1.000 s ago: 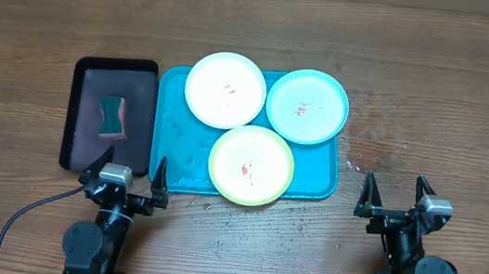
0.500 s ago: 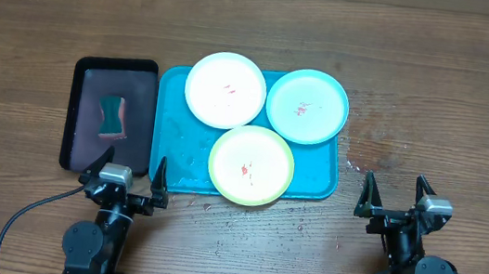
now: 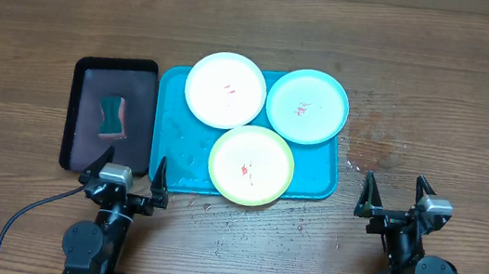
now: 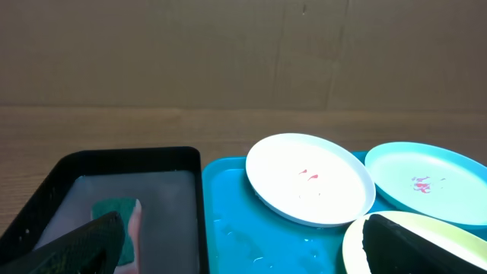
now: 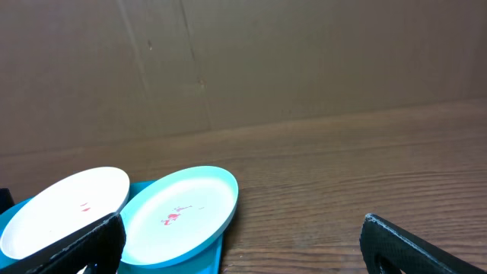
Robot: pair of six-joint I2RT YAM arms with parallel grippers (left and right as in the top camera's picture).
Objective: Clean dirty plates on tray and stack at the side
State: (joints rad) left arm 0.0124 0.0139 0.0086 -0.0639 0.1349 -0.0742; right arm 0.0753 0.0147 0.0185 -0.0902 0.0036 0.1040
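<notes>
Turquoise tray (image 3: 169, 128), long axis running left-right, sits just ahead of left gripper (image 3: 125, 173), fwd-left of right gripper (image 3: 393, 196). White plate (image 3: 225, 90), aqua plate (image 3: 307, 105) & yellow-green plate (image 3: 251, 165) lie flat on it. Both grippers spread wide, empty.

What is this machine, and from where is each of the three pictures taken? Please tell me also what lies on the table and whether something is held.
These are two robot arms at a wooden table. One picture looks down from above; there the left gripper and the right gripper sit at the bottom edge, both open and holding nothing. The other two come from cameras on the wrists, so the dark shapes in their lower corners are each arm's own fingers. On the turquoise tray lie three plates with red smears: white plate, aqua plate, yellow-green plate. Beside it a black tray holds a green sponge.
</notes>
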